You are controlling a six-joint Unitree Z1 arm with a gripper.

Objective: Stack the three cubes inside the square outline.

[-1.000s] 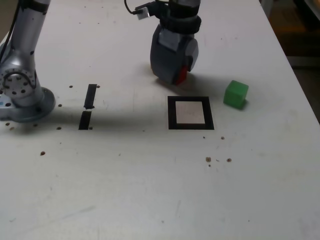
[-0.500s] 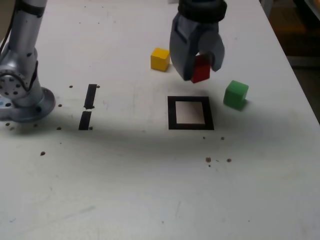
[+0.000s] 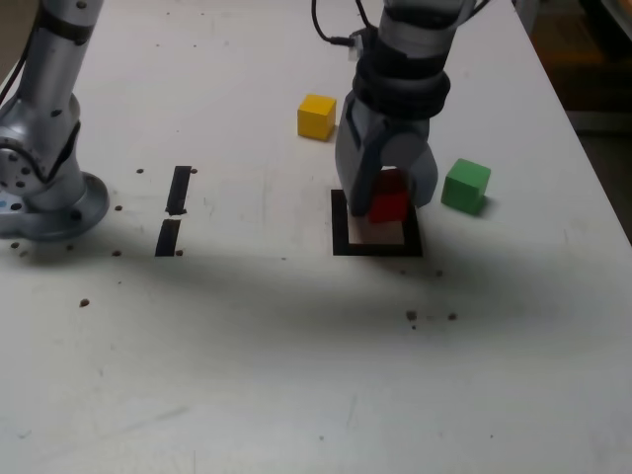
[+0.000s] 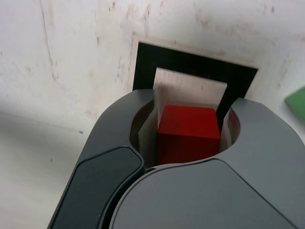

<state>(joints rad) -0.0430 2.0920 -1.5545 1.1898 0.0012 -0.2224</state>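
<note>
Nearest, the square outline point(image 3: 341, 222) lies on the table point(image 3: 296, 375). Over its white centre the gripper point(image 3: 387, 202) grasps the red cube point(image 3: 388, 197) between its jaws; whether the cube touches down I cannot tell. It looks light, rigid and smooth, best pinched on opposite flat faces. Just beyond, at the exterior view's right, sits the green cube point(image 3: 465, 186); farther back, the yellow cube point(image 3: 316, 116).

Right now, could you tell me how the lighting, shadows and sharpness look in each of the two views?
Exterior view: even light, sharp; a broad soft shadow of the arm crosses the table beside the square outline. Wrist view: the red cube is sharp; the gripper body nearest the lens is soft.
</note>
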